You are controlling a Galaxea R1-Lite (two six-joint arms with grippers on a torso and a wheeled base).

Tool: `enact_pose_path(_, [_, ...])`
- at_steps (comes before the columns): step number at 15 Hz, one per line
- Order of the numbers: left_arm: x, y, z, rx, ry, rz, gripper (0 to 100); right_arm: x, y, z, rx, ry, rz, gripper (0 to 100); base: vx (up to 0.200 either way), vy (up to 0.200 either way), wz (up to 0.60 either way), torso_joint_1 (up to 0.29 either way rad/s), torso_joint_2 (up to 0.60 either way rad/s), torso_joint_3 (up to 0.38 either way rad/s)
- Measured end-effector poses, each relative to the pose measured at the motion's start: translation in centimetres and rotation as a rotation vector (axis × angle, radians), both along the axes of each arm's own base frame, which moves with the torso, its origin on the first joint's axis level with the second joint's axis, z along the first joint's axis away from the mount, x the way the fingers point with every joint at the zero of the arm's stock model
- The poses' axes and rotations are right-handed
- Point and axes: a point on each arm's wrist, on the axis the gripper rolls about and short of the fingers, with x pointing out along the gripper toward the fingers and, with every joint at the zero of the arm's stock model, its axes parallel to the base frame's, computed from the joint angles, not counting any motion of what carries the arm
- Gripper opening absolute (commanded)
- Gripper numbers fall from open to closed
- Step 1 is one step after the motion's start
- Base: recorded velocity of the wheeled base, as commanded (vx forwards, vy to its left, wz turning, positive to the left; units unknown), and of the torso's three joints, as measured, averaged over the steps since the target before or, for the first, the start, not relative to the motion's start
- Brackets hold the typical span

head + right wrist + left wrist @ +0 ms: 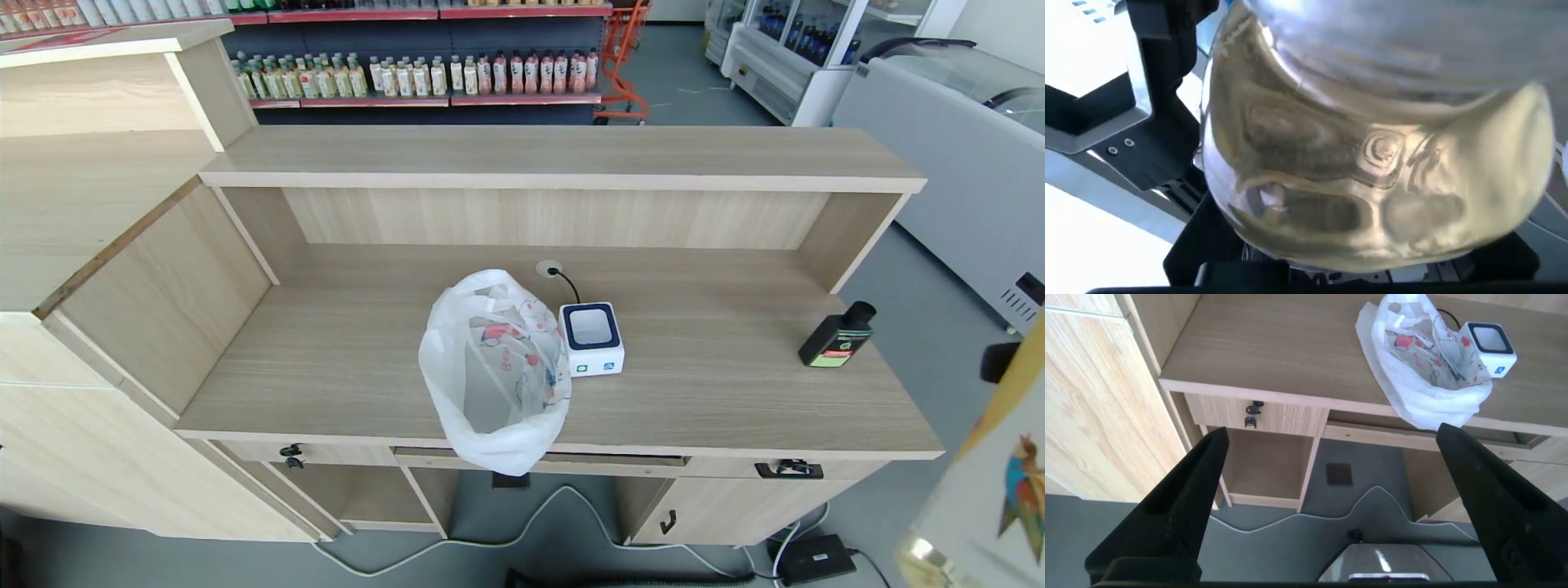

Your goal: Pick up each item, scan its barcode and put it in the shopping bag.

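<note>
Room: shop floor, grey underfoot, with shelves of drink bottles (424,75) behind and glass-topped freezers (939,122) off to the right.
Counter (326,367): pale wood-grain checkout desk with a raised ledge (555,155) along its far side and drawers under the front edge.
Shopping bag (490,367): white, thin plastic, mouth open, standing mid-counter with its bottom sagging over the front edge.
Yellow bottle (1372,163): clear with golden liquid, held up off the counter beyond its right end.
Scanner (590,337): small white box with a dark-framed window, touching the bag's right side, its black cable running back to a hole in the desk.
Dark bottle (837,336): standing near the counter's right end, well apart from the scanner.
Left gripper (1331,431): fingers spread wide, nothing between them, hanging low in front of the counter.
Right gripper (1364,273): clamped round the yellow bottle.
</note>
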Motion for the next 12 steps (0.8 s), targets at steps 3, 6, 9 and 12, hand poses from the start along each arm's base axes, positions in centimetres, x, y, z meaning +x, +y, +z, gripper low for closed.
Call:
enact_pose_path(3, [0.0, 0.0, 0.0, 0.0, 0.0, 0.0, 100, -0.6, -0.1, 0.7, 0.006, -0.025, 0.052, 0, 0.0, 0.0, 0.0, 0.0, 0.0, 0.0])
enact_pose_path(6, [0.0, 0.0, 0.0, 0.0, 0.0, 0.0, 100, -0.6, 0.1, 1.0, 0.009, -0.031, 0.063, 0, 0.0, 0.0, 0.0, 0.0, 0.0, 0.0])
enact_pose_path(9, [0.0, 0.0, 0.0, 0.0, 0.0, 0.0, 100, 0.1, 0.4, 1.9, 0.015, -0.041, 0.056, 0, 0.0, 0.0, 0.0, 0.0, 0.0, 0.0])
enact_pose_path(12, [0.0, 0.0, 0.0, 0.0, 0.0, 0.0, 100, 1.3, 0.9, 2.8, 0.019, -0.049, 0.051, 0, 0.0, 0.0, 0.0, 0.0, 0.0, 0.0])
